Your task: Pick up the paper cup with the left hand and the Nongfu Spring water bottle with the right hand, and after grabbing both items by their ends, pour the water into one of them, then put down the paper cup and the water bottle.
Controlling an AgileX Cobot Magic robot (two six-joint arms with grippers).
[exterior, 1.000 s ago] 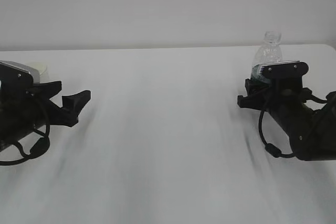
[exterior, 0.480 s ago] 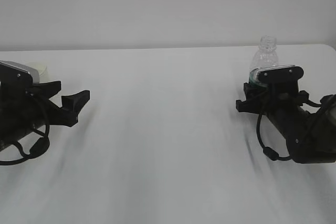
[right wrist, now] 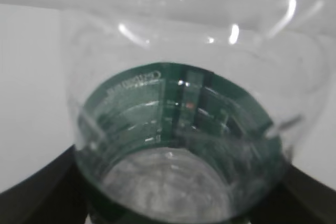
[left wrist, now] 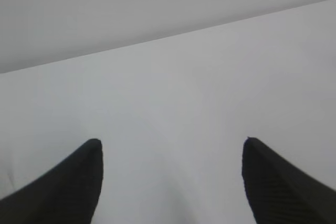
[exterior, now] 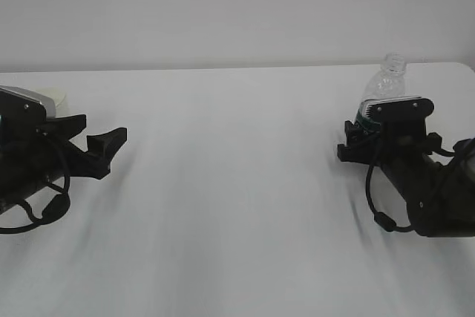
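Externally, the left hand [exterior: 100, 150] is raised above the white table [exterior: 230, 183], jaws spread and empty; the paper cup [exterior: 53, 99] sits just behind its wrist. The right hand [exterior: 361, 139] flanks the tilted Nongfu Spring water bottle [exterior: 384, 82].

Left wrist view: both fingertips [left wrist: 79, 179] stand wide apart over bare table.

Right wrist view: the bottle fills the frame between the fingers [right wrist: 37, 187]; whether they grip it cannot be determined.
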